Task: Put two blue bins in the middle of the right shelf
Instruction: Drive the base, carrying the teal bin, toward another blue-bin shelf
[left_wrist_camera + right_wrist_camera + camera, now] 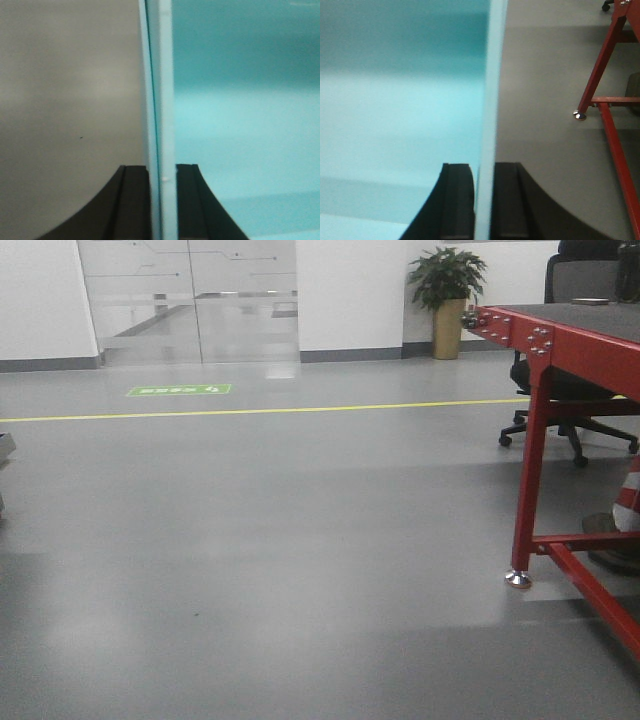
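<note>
A pale blue bin fills about half of each wrist view, and its floor [250, 140] and inner wall [395, 100] show. In the left wrist view the bin's rim [162, 75] runs straight up the frame; a thin dark line along it hints at two nested walls. My left gripper [161, 200] is shut on that rim, one black finger [135, 200] outside and the other inside. My right gripper [484, 200] is shut on the opposite rim [492, 75], with one finger [457, 200] inside the bin. No bin or gripper appears in the front view. The right shelf is out of view.
Grey floor [250, 560] stretches ahead. A red-framed table [540, 440] stands at the right, its leg [600, 70] close to the bin's right side. An office chair [570, 410], a striped cone [628, 500], a potted plant [447, 300], a yellow floor line [250, 410] and glass doors [190, 300] lie beyond.
</note>
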Controlling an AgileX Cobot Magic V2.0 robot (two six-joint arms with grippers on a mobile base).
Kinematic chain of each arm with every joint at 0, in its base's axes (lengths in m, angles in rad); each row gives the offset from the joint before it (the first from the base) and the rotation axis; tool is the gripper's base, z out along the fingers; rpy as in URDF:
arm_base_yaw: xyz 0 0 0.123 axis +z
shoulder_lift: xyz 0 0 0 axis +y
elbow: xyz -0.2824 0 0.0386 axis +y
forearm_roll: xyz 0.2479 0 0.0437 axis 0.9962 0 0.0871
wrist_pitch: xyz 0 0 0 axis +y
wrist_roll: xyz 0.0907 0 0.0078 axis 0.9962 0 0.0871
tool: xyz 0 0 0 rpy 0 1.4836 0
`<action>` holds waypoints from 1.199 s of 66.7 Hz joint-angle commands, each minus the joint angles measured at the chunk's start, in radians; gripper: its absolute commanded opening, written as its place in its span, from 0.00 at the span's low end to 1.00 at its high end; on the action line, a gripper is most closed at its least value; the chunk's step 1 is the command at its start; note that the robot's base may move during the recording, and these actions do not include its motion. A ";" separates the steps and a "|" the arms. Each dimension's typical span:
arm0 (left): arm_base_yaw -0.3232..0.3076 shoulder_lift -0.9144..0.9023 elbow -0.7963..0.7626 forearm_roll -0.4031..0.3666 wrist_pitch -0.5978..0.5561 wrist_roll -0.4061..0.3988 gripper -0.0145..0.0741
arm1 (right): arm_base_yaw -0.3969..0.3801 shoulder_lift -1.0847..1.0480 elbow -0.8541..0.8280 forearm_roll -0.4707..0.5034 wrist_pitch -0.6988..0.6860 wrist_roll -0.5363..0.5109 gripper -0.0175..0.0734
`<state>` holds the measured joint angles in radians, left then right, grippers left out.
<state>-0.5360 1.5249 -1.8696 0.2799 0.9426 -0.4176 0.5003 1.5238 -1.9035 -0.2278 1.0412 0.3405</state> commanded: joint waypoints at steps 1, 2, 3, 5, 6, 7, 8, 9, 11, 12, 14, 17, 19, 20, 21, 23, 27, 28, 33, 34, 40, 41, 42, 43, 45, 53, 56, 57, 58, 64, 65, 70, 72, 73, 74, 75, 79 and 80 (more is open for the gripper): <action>-0.005 -0.013 -0.017 -0.038 -0.131 0.000 0.04 | 0.009 -0.020 -0.020 0.062 -0.108 -0.018 0.01; -0.005 -0.013 -0.017 -0.038 -0.131 0.000 0.04 | 0.009 -0.020 -0.020 0.062 -0.108 -0.018 0.01; -0.005 -0.013 -0.017 -0.038 -0.131 0.000 0.04 | 0.009 -0.020 -0.020 0.062 -0.108 -0.018 0.01; -0.005 -0.013 -0.017 -0.038 -0.131 0.000 0.04 | 0.009 -0.020 -0.020 0.062 -0.108 -0.018 0.01; -0.005 -0.013 -0.017 -0.038 -0.131 0.000 0.04 | 0.009 -0.020 -0.020 0.062 -0.108 -0.018 0.01; -0.005 -0.013 -0.017 -0.038 -0.131 0.000 0.04 | 0.009 -0.020 -0.020 0.062 -0.108 -0.018 0.01; -0.005 -0.013 -0.017 -0.038 -0.131 0.000 0.04 | 0.009 -0.020 -0.020 0.062 -0.108 -0.018 0.01; -0.005 -0.013 -0.017 -0.038 -0.131 0.000 0.04 | 0.009 -0.020 -0.020 0.062 -0.108 -0.018 0.01; -0.005 -0.013 -0.017 -0.038 -0.131 0.000 0.04 | 0.009 -0.020 -0.020 0.062 -0.108 -0.018 0.01; -0.005 -0.013 -0.017 -0.038 -0.131 0.000 0.04 | 0.009 -0.020 -0.020 0.062 -0.108 -0.018 0.01; -0.005 -0.013 -0.017 -0.038 -0.131 0.000 0.04 | 0.009 -0.020 -0.020 0.062 -0.108 -0.018 0.01; -0.005 -0.013 -0.017 -0.038 -0.131 0.000 0.04 | 0.009 -0.020 -0.020 0.062 -0.108 -0.018 0.01; -0.005 -0.013 -0.017 -0.038 -0.131 0.000 0.04 | 0.009 -0.020 -0.020 0.062 -0.108 -0.018 0.01; -0.005 -0.013 -0.017 -0.038 -0.131 0.000 0.04 | 0.009 -0.020 -0.020 0.062 -0.108 -0.018 0.01; -0.005 -0.013 -0.017 -0.038 -0.131 0.000 0.04 | 0.009 -0.020 -0.020 0.062 -0.108 -0.018 0.01; -0.005 -0.013 -0.017 -0.038 -0.131 0.000 0.04 | 0.009 -0.020 -0.020 0.062 -0.108 -0.018 0.01; -0.005 -0.013 -0.017 -0.038 -0.131 0.000 0.04 | 0.009 -0.020 -0.020 0.062 -0.108 -0.018 0.01; -0.005 -0.013 -0.017 -0.038 -0.131 0.000 0.04 | 0.009 -0.020 -0.020 0.062 -0.108 -0.018 0.01; -0.005 -0.013 -0.017 -0.038 -0.131 0.000 0.04 | 0.009 -0.020 -0.020 0.062 -0.108 -0.018 0.01; -0.005 -0.013 -0.017 -0.038 -0.131 0.000 0.04 | 0.009 -0.020 -0.020 0.062 -0.108 -0.018 0.01; -0.005 -0.013 -0.017 -0.038 -0.131 0.000 0.04 | 0.009 -0.020 -0.020 0.062 -0.108 -0.018 0.01; -0.005 -0.013 -0.017 -0.038 -0.131 0.000 0.04 | 0.009 -0.020 -0.020 0.062 -0.108 -0.018 0.01; -0.005 -0.013 -0.017 -0.038 -0.131 0.000 0.04 | 0.009 -0.020 -0.020 0.062 -0.108 -0.018 0.01; -0.005 -0.013 -0.017 -0.038 -0.131 0.000 0.04 | 0.009 -0.020 -0.020 0.062 -0.108 -0.018 0.01; -0.005 -0.013 -0.017 -0.038 -0.131 0.000 0.04 | 0.009 -0.020 -0.020 0.062 -0.108 -0.018 0.01; -0.005 -0.013 -0.017 -0.038 -0.131 0.000 0.04 | 0.009 -0.020 -0.020 0.062 -0.108 -0.018 0.01; -0.005 -0.013 -0.017 -0.038 -0.131 0.000 0.04 | 0.009 -0.020 -0.020 0.062 -0.108 -0.018 0.01; -0.005 -0.013 -0.017 -0.038 -0.131 0.000 0.04 | 0.009 -0.020 -0.020 0.062 -0.108 -0.018 0.01; -0.005 -0.013 -0.017 -0.038 -0.131 0.000 0.04 | 0.009 -0.020 -0.020 0.062 -0.108 -0.018 0.01; -0.005 -0.013 -0.017 -0.038 -0.131 0.000 0.04 | 0.009 -0.020 -0.020 0.062 -0.108 -0.018 0.01; -0.005 -0.013 -0.017 -0.038 -0.131 0.000 0.04 | 0.009 -0.020 -0.020 0.062 -0.108 -0.018 0.01; -0.005 -0.013 -0.017 -0.038 -0.131 0.000 0.04 | 0.009 -0.020 -0.020 0.062 -0.108 -0.018 0.01; -0.005 -0.013 -0.017 -0.038 -0.131 0.000 0.04 | 0.009 -0.020 -0.020 0.062 -0.108 -0.018 0.01; -0.005 -0.013 -0.017 -0.038 -0.131 0.000 0.04 | 0.009 -0.020 -0.020 0.062 -0.108 -0.018 0.01; -0.005 -0.013 -0.017 -0.038 -0.131 0.000 0.04 | 0.009 -0.020 -0.020 0.062 -0.108 -0.018 0.01; -0.005 -0.013 -0.017 -0.038 -0.131 0.000 0.04 | 0.009 -0.020 -0.020 0.062 -0.108 -0.018 0.01; -0.005 -0.013 -0.017 -0.038 -0.131 0.000 0.04 | 0.009 -0.020 -0.020 0.062 -0.108 -0.018 0.01; -0.005 -0.013 -0.017 -0.038 -0.131 0.000 0.04 | 0.009 -0.020 -0.020 0.062 -0.108 -0.018 0.01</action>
<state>-0.5360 1.5249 -1.8696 0.2799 0.9391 -0.4176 0.5003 1.5238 -1.9035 -0.2278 1.0412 0.3405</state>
